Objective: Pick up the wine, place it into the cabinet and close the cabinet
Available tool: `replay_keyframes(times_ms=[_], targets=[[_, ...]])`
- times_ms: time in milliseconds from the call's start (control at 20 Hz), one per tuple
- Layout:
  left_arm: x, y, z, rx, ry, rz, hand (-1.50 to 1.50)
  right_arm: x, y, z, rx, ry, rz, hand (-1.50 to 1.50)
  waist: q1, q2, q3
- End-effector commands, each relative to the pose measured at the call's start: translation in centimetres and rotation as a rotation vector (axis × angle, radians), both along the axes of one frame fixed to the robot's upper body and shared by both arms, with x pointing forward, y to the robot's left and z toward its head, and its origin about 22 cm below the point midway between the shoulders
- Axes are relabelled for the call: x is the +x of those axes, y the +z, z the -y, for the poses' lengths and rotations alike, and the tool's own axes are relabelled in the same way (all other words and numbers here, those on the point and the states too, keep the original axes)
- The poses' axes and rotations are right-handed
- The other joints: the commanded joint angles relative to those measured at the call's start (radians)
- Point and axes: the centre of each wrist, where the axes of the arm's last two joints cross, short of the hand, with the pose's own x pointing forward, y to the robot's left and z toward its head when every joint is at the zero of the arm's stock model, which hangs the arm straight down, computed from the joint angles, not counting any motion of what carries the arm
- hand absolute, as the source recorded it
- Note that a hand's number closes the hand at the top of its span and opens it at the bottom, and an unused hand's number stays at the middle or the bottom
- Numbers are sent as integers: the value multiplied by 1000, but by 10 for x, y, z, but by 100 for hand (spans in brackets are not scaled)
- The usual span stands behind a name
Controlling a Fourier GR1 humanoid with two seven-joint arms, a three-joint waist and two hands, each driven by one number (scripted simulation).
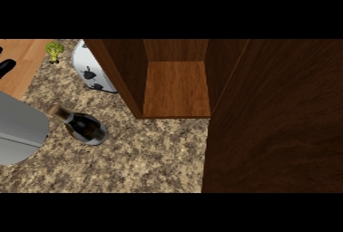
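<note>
The wine bottle (85, 127) is dark with a tan cork end. It stands on the speckled counter (134, 163), left of the cabinet. The cabinet (175, 88) is open, showing a bare wooden shelf. Its dark door (275, 118) swings out over the right half of the view. A grey, round-ended object is at the left edge, just left of the bottle and apart from it. Only a black sliver of my left hand (5, 67) shows at the far left, above the grey object. My right hand is out of view.
A silver toaster (94, 68) stands behind the bottle, against the cabinet's left wall. A small green broccoli (53, 50) lies at the back left, beside a light wooden surface (23, 56). Open counter lies in front of the cabinet.
</note>
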Motion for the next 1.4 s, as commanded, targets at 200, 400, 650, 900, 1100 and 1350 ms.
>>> replay_keyframes(times_ms=[200, 400, 650, 900, 1100, 1350], targets=[[28, -18, -35, 14, 53, -20, -150, -42, 37, 9, 44, 37, 77, -150, -4, 2, -1], [29, -36, -38, 38, 58, -35, -150, -39, 32, 9, 35, 11, 80, -150, -1, 1, 0], [29, -72, -55, 40, 73, -86, -150, -48, 40, 12, 63, 27, 74, -150, -6, 0, -1], [39, -88, -55, 49, 80, -139, -150, -49, 38, 11, 60, 35, 75, -150, -11, 0, 1], [54, -120, -70, 66, 64, -152, -150, -40, 38, 9, 41, 48, 87, -150, -17, 4, -1], [54, -145, -75, 81, 57, -162, -150, -39, 37, 7, 60, 24, 77, -150, -8, 3, -1]])
